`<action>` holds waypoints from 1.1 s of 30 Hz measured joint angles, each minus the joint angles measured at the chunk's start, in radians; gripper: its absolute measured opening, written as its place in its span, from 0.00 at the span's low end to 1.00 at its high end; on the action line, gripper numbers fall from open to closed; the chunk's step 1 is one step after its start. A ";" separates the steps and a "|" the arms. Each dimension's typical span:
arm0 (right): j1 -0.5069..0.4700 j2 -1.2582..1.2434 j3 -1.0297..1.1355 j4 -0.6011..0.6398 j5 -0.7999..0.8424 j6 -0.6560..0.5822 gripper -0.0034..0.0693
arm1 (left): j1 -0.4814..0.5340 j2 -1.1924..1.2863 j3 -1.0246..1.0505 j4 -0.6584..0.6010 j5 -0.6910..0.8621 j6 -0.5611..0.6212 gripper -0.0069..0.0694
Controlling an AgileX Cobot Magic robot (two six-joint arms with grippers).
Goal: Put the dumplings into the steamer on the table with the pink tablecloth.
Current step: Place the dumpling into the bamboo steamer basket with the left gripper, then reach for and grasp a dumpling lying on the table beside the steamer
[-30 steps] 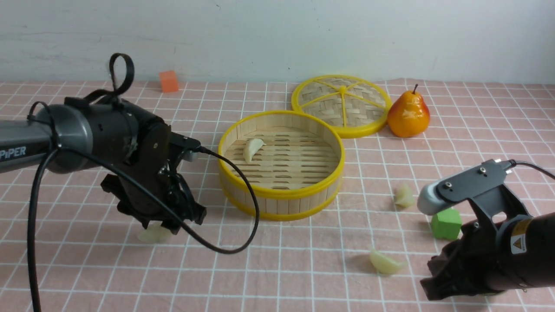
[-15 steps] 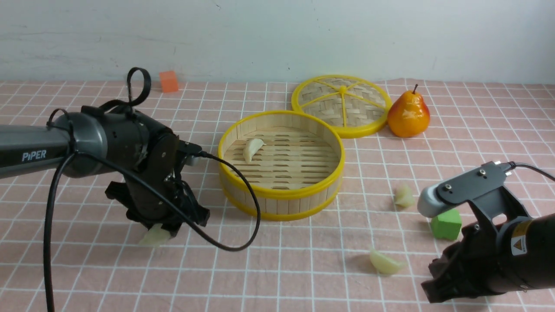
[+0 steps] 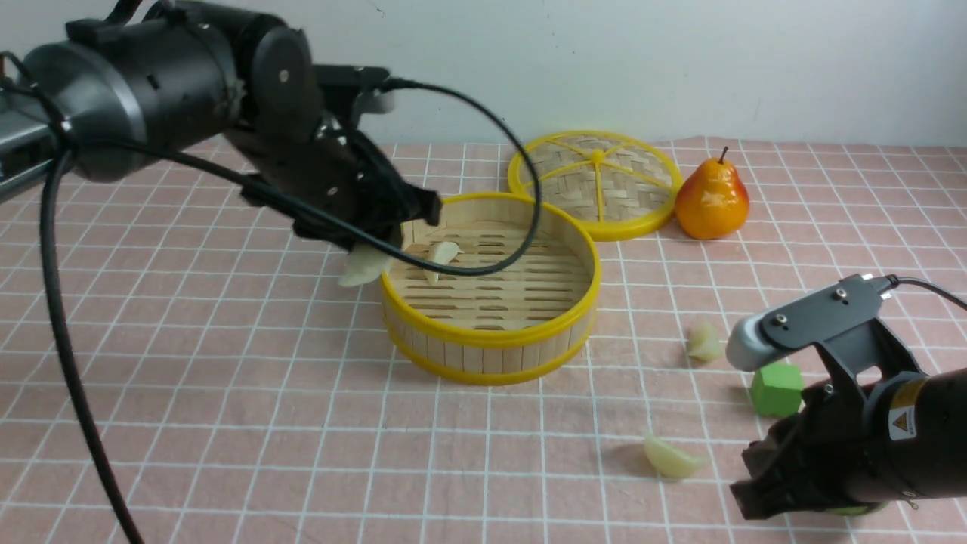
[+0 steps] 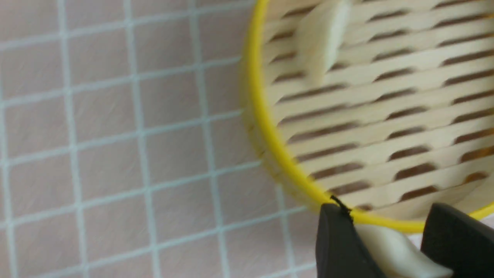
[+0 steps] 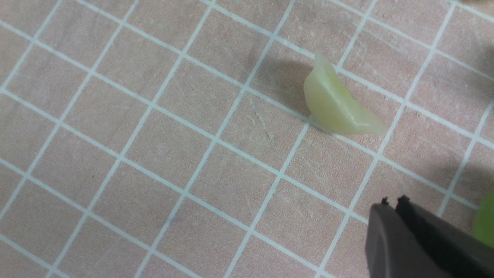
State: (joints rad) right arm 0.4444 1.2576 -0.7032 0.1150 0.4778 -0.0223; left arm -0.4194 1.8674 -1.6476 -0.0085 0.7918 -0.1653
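Observation:
My left gripper (image 3: 372, 255) is shut on a pale dumpling (image 3: 364, 266), held in the air just outside the left rim of the steamer (image 3: 491, 337). In the left wrist view that dumpling (image 4: 389, 251) is wedged between the two black fingers (image 4: 339, 239), over the yellow rim (image 4: 266, 131). A second dumpling (image 3: 440, 257) lies on the steamer's slatted floor. Two more dumplings (image 3: 704, 341) (image 3: 671, 458) rest on the pink tablecloth (image 3: 227, 393) to the right. My right gripper (image 5: 393, 200) hovers shut and empty, low near the closer one (image 5: 335, 104).
A green cube (image 3: 776, 389) sits right beside my right arm. The flat woven lid (image 3: 595, 183) lies on the table just behind the steamer, with an orange-yellow pear (image 3: 712, 198) next to it. My left arm's black cable (image 3: 521, 151) loops over the steamer.
My left gripper closed on the dumpling at the front left, then lifted it up and rightward to the steamer's left rim. The right arm has stayed still.

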 joint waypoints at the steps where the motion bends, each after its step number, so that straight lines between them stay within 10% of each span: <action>1: 0.000 0.000 0.000 0.001 0.000 -0.001 0.09 | -0.014 0.026 -0.015 -0.007 -0.036 0.004 0.45; 13: 0.000 0.004 -0.028 -0.001 0.098 0.022 0.11 | -0.048 0.239 -0.037 -0.008 -0.189 0.008 0.45; 21: -0.154 0.131 -0.243 -0.003 0.214 0.028 0.40 | -0.049 0.098 -0.035 0.037 -0.169 0.011 0.71; 33: -0.242 0.510 -0.469 0.080 0.088 0.004 0.61 | -0.049 -0.571 0.121 0.094 0.153 0.011 0.22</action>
State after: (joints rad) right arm 0.2025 1.7671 -1.1726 0.1945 0.5657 -0.0187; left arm -0.4685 1.2967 -1.5263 0.0850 0.9443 -0.1546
